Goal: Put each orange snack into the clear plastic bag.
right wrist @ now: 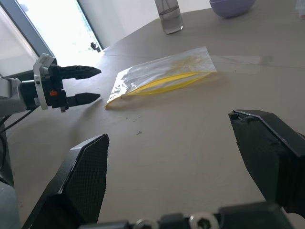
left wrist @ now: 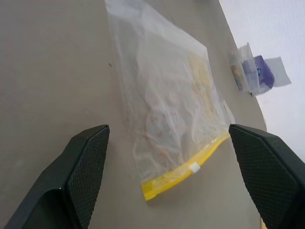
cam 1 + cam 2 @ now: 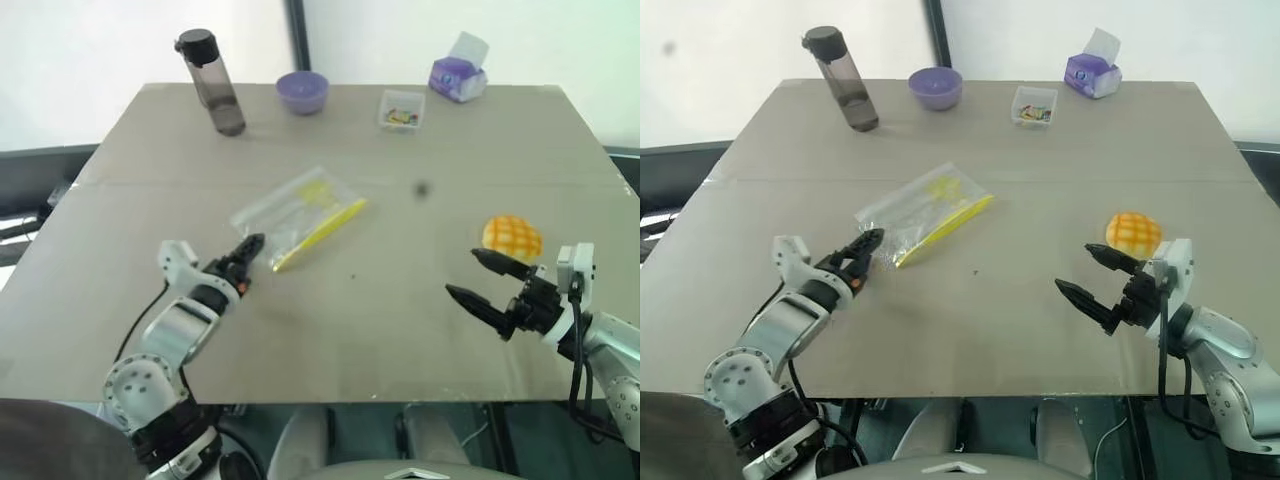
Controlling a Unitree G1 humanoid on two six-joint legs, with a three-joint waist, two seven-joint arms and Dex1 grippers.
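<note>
- Orange snack (image 3: pixel 512 237), a rounded yellow-orange bun with a criss-cross grid on top, sits bare on the grey bench (image 3: pixel 400 330) toward its right edge, closer to the near edge than the far one, and outside the bag.
- My right gripper (image 3: pixel 478 279) hangs just beside the bun on its near side, its two black fingers spread wide with nothing between them; the upper fingertip reaches close to the bun, but I cannot tell whether it touches.
- Well apart from the bun, left of the bench's middle, lies the clear plastic bag (image 3: pixel 297 213), a flat transparent rectangular zip bag with a yellow seal strip along its near-right edge, lying flat and askew to the bench's edges.
- My left gripper (image 3: pixel 864 250) points at the bag's near-left corner, fingers apart and gripping nothing, their tips just beside the plastic.
- Along the far edge, from left to right, stand a dark translucent bottle with a black cap (image 3: pixel 211 81), a purple bowl (image 3: pixel 302 92), a small clear box of colourful bits (image 3: pixel 401 110) and a purple tissue pack (image 3: pixel 458 75).
</note>
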